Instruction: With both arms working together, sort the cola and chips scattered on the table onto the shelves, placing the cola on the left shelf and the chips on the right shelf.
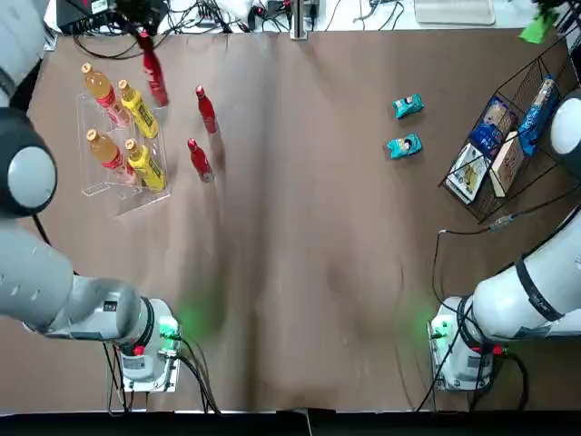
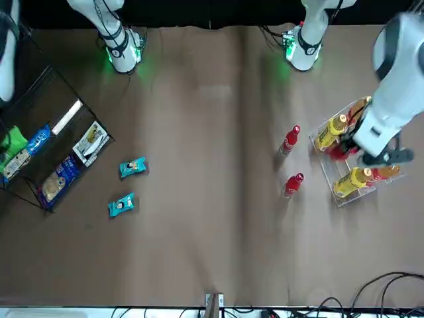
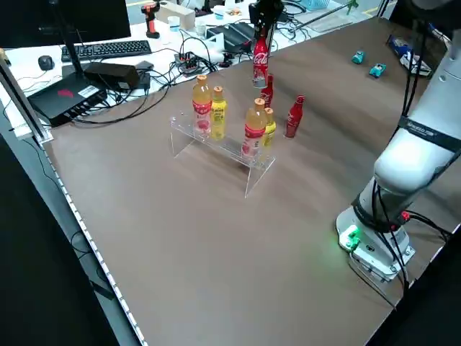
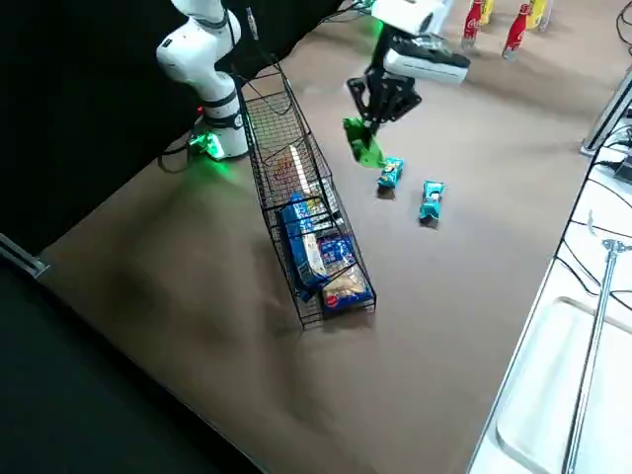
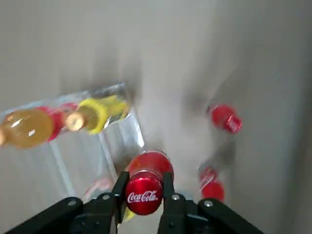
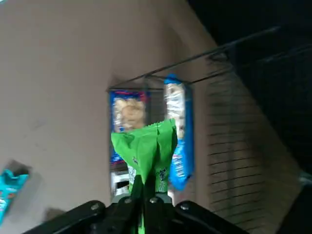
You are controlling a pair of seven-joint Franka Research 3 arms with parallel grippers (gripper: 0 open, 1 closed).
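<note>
Left shelf [image 1: 125, 198] at table's [image 1: 300, 272] far left, four drink bottles [image 1: 143, 165] on it: two farther, two nearer
Right of shelf, two cola bottles [image 1: 200, 160] on table, one farther, one nearer
Third cola bottle [image 5: 145, 192] in left gripper [image 5: 146, 179], raised near shelf's far right corner
Right shelf [image 1: 479, 207] at far right, larger bags [image 1: 538, 118] in it
Left of it, two chips packets [image 1: 404, 145] on table, one farther
Third packet [image 6: 146, 151] in right gripper [image 6: 144, 186], raised near right shelf
</note>
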